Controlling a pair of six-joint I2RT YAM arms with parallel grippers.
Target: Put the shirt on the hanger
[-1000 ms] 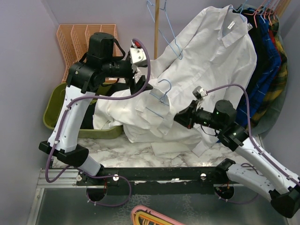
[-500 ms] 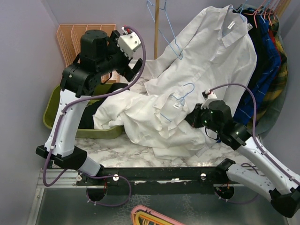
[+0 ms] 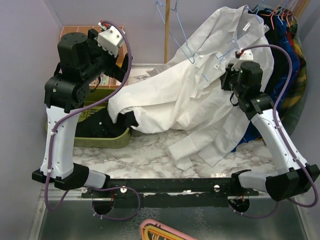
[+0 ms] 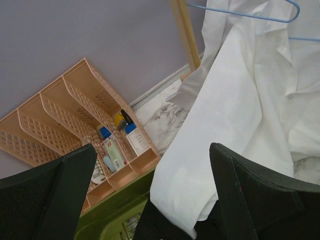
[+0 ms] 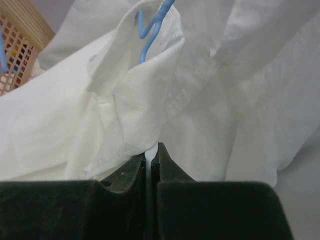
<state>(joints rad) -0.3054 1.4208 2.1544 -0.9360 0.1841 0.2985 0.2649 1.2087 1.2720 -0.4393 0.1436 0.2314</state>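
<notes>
**Two pincers, one gripping the shirt**

We see the right pincer [image 5: 151, 156] closed narrow on a fold of the white shirt [image 3: 185, 95] just below its collar. It holds the shirt up over the far right part of the bench [image 3: 145, 150]. The light-blue hanger [image 5: 159, 19] sits inside that collar, with its wire rising out of the neck opening. From there the shirt slopes down toward the left edge, and its low end reaches the green tub [image 3: 96, 139], where dark cloth lies. Another part of it drapes toward the middle of the near edge.

The left pincer [image 4: 152, 155] is raised over the far left corner, its fingers [image 4: 250, 200] spread wide and gripping nothing. Below it we see a peach file rack [image 4: 75, 115], and spare blue hangers [image 3: 175, 30] hang at the far edge.
</notes>
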